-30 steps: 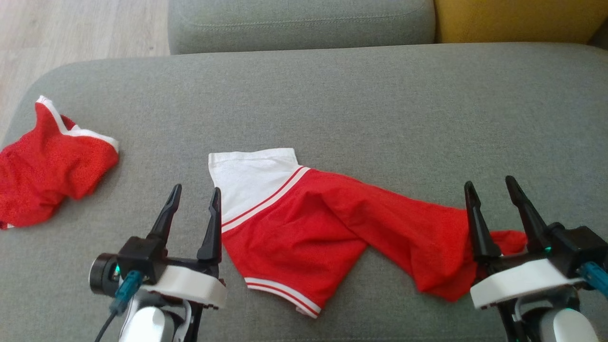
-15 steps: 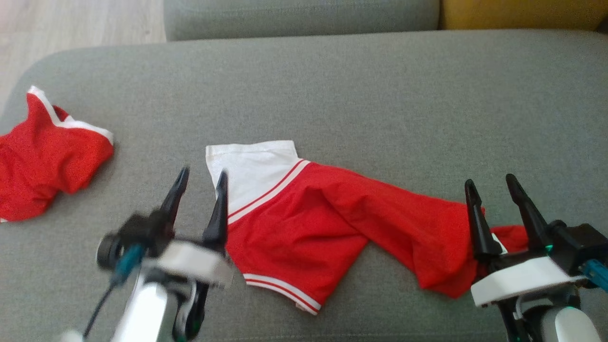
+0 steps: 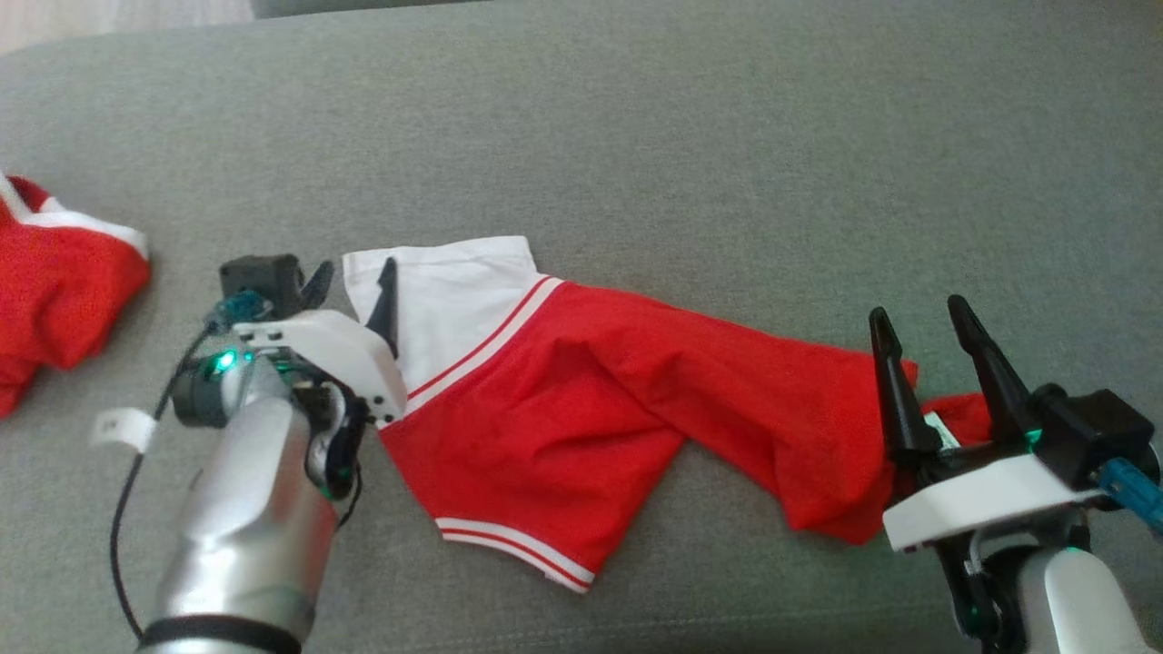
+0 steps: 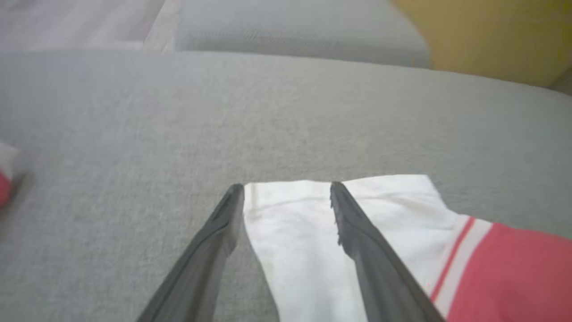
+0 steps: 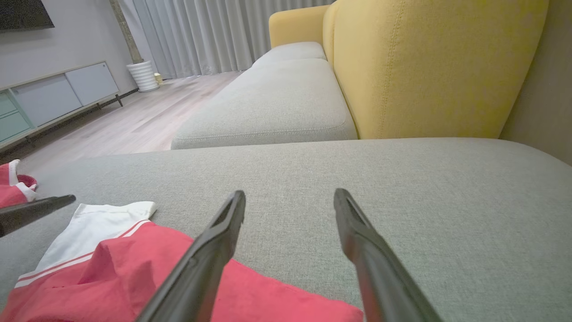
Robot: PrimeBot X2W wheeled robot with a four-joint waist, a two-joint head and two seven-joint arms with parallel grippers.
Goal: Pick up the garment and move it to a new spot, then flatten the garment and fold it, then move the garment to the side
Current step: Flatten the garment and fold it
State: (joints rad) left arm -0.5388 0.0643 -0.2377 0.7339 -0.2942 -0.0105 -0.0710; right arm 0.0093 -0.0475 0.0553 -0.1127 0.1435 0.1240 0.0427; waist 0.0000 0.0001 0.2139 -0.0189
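The garment (image 3: 563,409), red with a white sleeve and white stripes, lies spread and rumpled on the grey sofa cushion (image 3: 681,136). My left gripper (image 3: 352,289) is open at the sleeve's left edge. In the left wrist view, my left gripper (image 4: 286,188) has one finger over the cushion and the other over the white sleeve (image 4: 299,232). My right gripper (image 3: 916,313) is open above the garment's bunched right end. In the right wrist view, that gripper (image 5: 290,194) is empty, with the garment (image 5: 111,268) at lower left.
A second red and white piece of clothing (image 3: 54,282) lies crumpled at the cushion's left end. Behind the cushion are another grey seat (image 5: 277,103) and a yellow backrest (image 5: 424,67). Wooden floor (image 5: 147,116) lies beyond the left edge.
My left arm has reached forward, bringing its open gripper up to the white sleeve's edge. The head camera has tilted down, shifting the whole picture. The right gripper has held its place.
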